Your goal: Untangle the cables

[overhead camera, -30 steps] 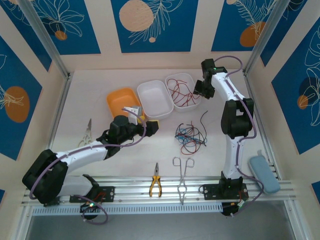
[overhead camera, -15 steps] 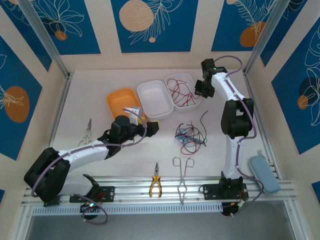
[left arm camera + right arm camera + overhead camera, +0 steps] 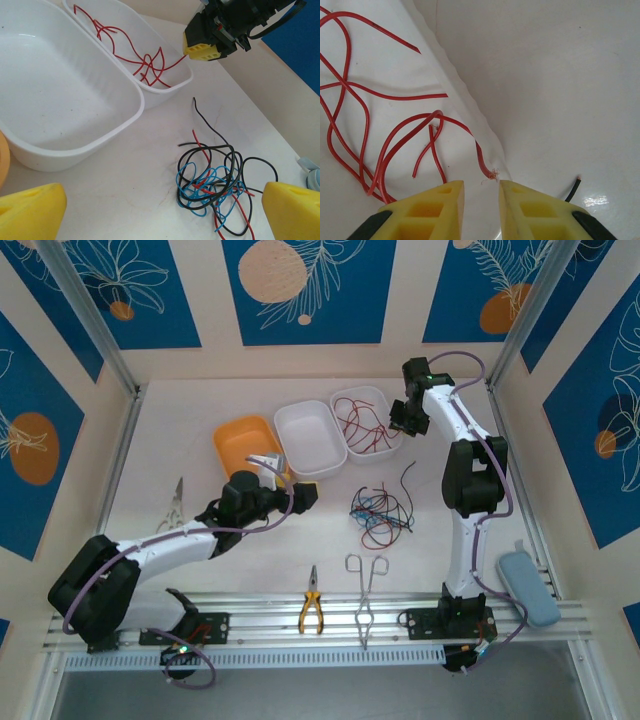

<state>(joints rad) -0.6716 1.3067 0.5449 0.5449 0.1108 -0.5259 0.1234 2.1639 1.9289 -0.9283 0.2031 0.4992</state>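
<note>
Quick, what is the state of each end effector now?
Left end effector: wide open, empty.
Right end effector: slightly open, holding nothing; red cable end lies just past it.

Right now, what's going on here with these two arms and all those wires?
Two robot arms are on an untangling job. The right claw hangs over a white tray of red wires, jaws narrowly apart, one red end lying just ahead of them. The left claw is wide open and empty, facing the tangle of black, blue and red wires on the table.
</note>
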